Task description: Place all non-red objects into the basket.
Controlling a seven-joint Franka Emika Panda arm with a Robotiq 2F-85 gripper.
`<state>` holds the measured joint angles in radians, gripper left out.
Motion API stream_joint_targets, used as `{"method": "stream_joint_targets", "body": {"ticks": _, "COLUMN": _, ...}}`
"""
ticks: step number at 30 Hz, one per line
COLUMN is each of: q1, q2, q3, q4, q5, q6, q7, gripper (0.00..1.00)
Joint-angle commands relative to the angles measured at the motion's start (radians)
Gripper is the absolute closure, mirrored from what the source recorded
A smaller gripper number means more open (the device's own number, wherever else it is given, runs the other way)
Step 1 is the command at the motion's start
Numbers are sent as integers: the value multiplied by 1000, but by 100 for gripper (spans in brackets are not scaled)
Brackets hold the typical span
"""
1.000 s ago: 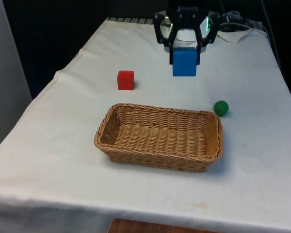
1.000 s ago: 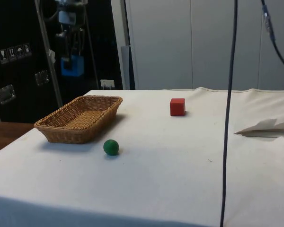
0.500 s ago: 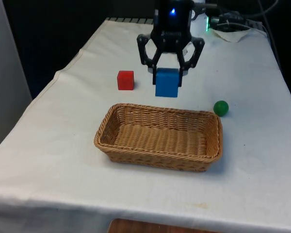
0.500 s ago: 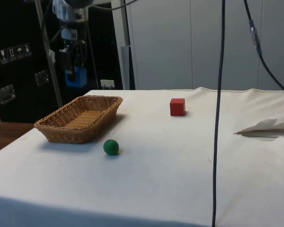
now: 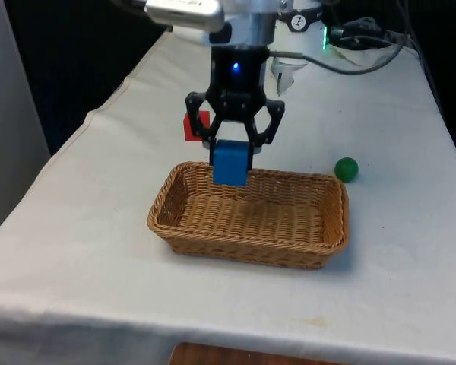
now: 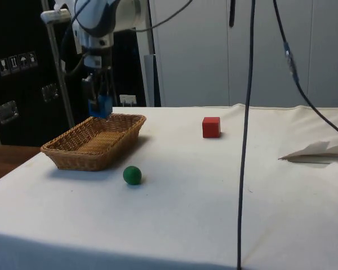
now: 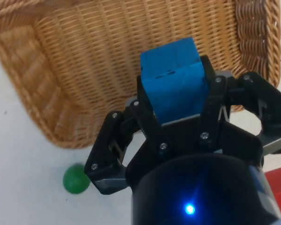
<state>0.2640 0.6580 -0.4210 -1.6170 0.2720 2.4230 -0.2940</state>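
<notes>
My gripper (image 5: 231,158) is shut on a blue cube (image 5: 230,163) and holds it above the far rim of the wicker basket (image 5: 247,240), toward the front view's left. The side view has the blue cube (image 6: 99,107) just above the basket (image 6: 79,158). From the wrist, the blue cube (image 7: 174,78) sits between the black fingers (image 7: 210,112) over the basket's woven floor (image 7: 107,61). A green ball (image 5: 346,169) lies on the cloth beside the basket's far right corner. The red cube (image 5: 189,126) stands behind the basket, partly hidden by the gripper.
White cloth (image 5: 99,251) spreads around the basket on all sides. Cables (image 5: 365,47) lie at the table's far end. In the side view a black cable (image 6: 245,135) hangs down in the foreground, and a crumpled bit of white material (image 6: 318,152) lies at the right.
The gripper has carried the blue cube forward, lower and toward the front view's left, from above the cloth behind the basket to over the basket's far rim. The basket, the green ball and the red cube have not moved.
</notes>
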Motion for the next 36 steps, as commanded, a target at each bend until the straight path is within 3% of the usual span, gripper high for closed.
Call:
{"method": "stream_joint_targets", "body": {"ticks": 1, "q1": -14, "q2": 15, "q3": 8, "q4": 11, "q5": 12, "q6": 5, "q7": -12, "gripper": 98}}
{"method": "stream_joint_targets", "body": {"ticks": 2, "q1": -2, "q2": 9, "q3": -3, "q4": 3, "q5": 6, "q6": 3, "q7": -5, "gripper": 98}}
{"method": "stream_joint_targets", "body": {"ticks": 3, "q1": -16, "q2": 25, "q3": 4, "q4": 16, "q5": 19, "q6": 8, "q7": -17, "gripper": 98}}
{"method": "stream_joint_targets", "body": {"ticks": 9, "q1": -24, "q2": 95, "q3": -19, "q4": 58, "q5": 66, "q6": 10, "q7": -46, "gripper": 98}}
{"method": "stream_joint_targets", "body": {"ticks": 10, "q1": -12, "q2": 82, "q3": -26, "q4": 45, "q5": 58, "q6": 11, "q7": -39, "gripper": 98}}
{"method": "stream_joint_targets", "body": {"ticks": 11, "q1": -27, "q2": 115, "q3": -23, "q4": 72, "q5": 77, "q6": 9, "q7": -51, "gripper": 98}}
{"method": "stream_joint_targets", "body": {"ticks": 17, "q1": -33, "q2": 168, "q3": -30, "q4": 116, "q5": 111, "q6": -2, "q7": -58, "gripper": 98}}
{"method": "stream_joint_targets", "body": {"ticks": 18, "q1": -24, "q2": 161, "q3": -38, "q4": 104, "q5": 105, "q6": 9, "q7": -55, "gripper": 98}}
{"method": "stream_joint_targets", "body": {"ticks": 19, "q1": -34, "q2": 176, "q3": -30, "q4": 122, "q5": 115, "q6": -4, "q7": -58, "gripper": 98}}
{"method": "stream_joint_targets", "body": {"ticks": 20, "q1": -35, "q2": 189, "q3": -32, "q4": 135, "q5": 123, "q6": -9, "q7": -57, "gripper": 98}}
{"method": "stream_joint_targets", "body": {"ticks": 26, "q1": -35, "q2": 216, "q3": -37, "q4": 160, "q5": 140, "q6": -19, "q7": -58, "gripper": 98}}
{"method": "stream_joint_targets", "body": {"ticks": 27, "q1": -29, "q2": 215, "q3": -42, "q4": 153, "q5": 137, "q6": -9, "q7": -55, "gripper": 98}}
{"method": "stream_joint_targets", "body": {"ticks": 29, "q1": -35, "q2": 217, "q3": -37, "q4": 159, "q5": 141, "q6": -19, "q7": -58, "gripper": 97}}
{"method": "stream_joint_targets", "body": {"ticks": 31, "q1": -35, "q2": 218, "q3": -37, "q4": 159, "q5": 142, "q6": -19, "q7": -58, "gripper": 83}}
{"method": "stream_joint_targets", "body": {"ticks": 33, "q1": -35, "q2": 218, "q3": -37, "q4": 158, "q5": 142, "q6": -19, "q7": -59, "gripper": 50}}
{"method": "stream_joint_targets", "body": {"ticks": 36, "q1": -35, "q2": 218, "q3": -37, "q4": 158, "q5": 142, "q6": -19, "q7": -59, "gripper": 21}}
